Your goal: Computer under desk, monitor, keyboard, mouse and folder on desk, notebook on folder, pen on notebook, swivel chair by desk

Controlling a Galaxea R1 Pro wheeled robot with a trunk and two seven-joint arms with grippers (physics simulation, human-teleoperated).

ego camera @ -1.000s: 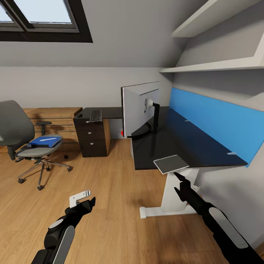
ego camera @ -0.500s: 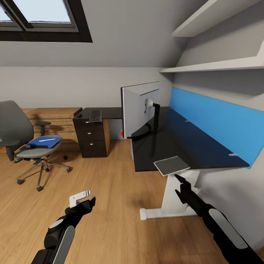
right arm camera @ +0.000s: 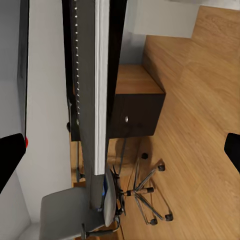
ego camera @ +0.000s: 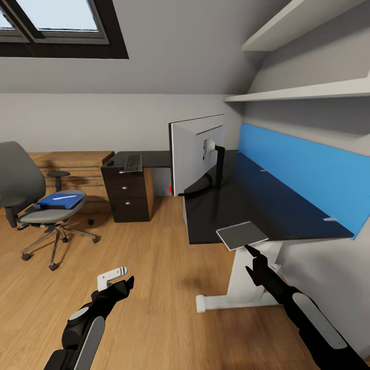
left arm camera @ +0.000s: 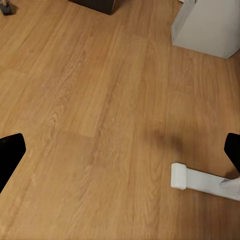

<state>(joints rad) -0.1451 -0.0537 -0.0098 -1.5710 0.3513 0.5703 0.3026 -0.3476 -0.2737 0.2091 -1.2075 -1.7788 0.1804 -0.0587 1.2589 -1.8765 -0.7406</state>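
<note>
One monitor (ego camera: 198, 153), one keyboard (ego camera: 134, 162), one swivel chair (ego camera: 31, 198)

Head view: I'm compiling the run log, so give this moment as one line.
scene: bedroom | folder: on swivel chair | keyboard: on desk | left gripper: open, empty | right gripper: below desk edge

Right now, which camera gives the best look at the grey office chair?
The head view: the swivel chair shows whole, with a blue folder on its seat. The right wrist view catches part of its seat and chrome base. The left wrist view looks at floor.
</note>
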